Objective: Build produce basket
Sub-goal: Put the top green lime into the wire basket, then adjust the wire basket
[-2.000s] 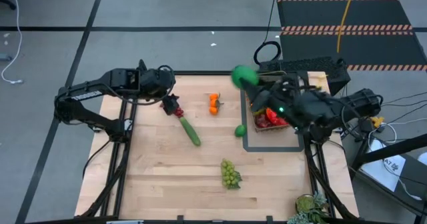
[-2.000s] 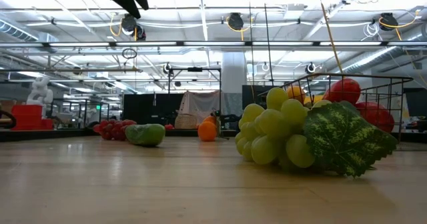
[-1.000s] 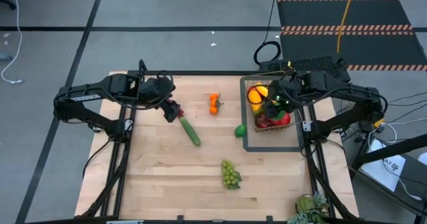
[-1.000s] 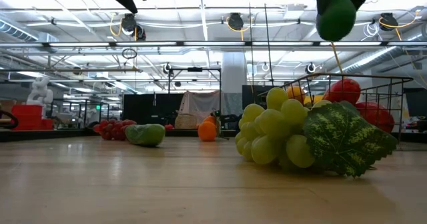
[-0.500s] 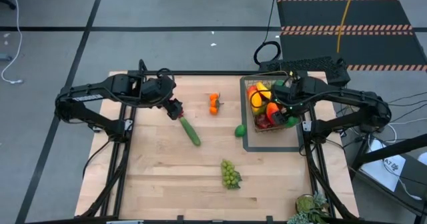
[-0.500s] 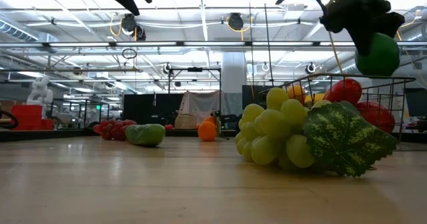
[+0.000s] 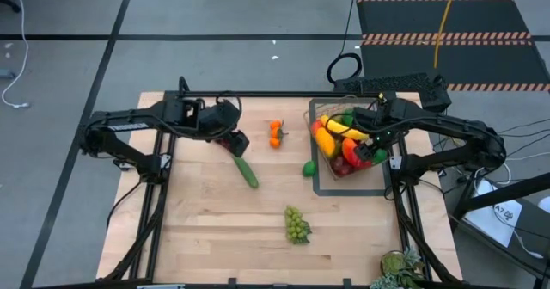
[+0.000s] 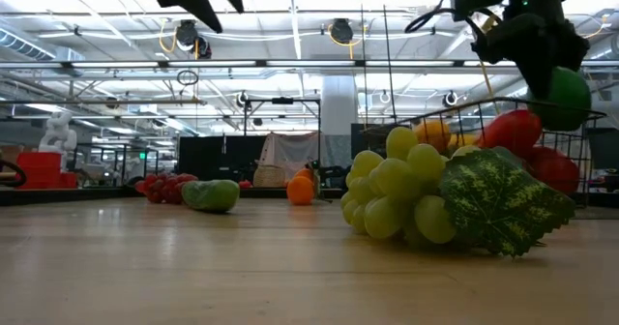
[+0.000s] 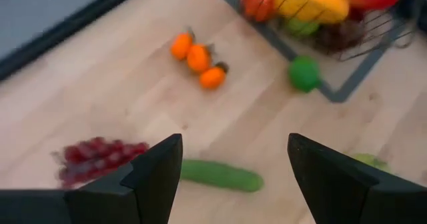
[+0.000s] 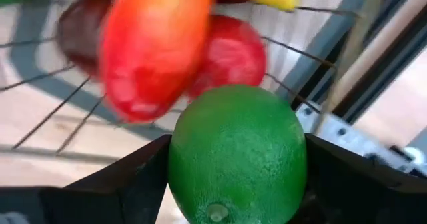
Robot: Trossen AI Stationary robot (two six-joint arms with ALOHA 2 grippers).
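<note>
Spread and empty, the left gripper [image 9: 230, 177] is hung left of the basket [image 7: 351, 143], above the cucumber [image 7: 244, 170] and red grapes [image 9: 97, 159]; earlier it sat farther from the basket. At the basket's right edge, a lime [image 10: 237, 154] is clamped by the right gripper [image 7: 371, 150], lowered since. Released there, it could roll off the piled fruit.

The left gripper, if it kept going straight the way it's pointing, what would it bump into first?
Probably the cucumber. The left gripper is open and empty, and the cucumber lies on the table between its fingers' line of travel, with the red grapes just off to one side. Depth is hard to judge, so this is a guess.
</note>
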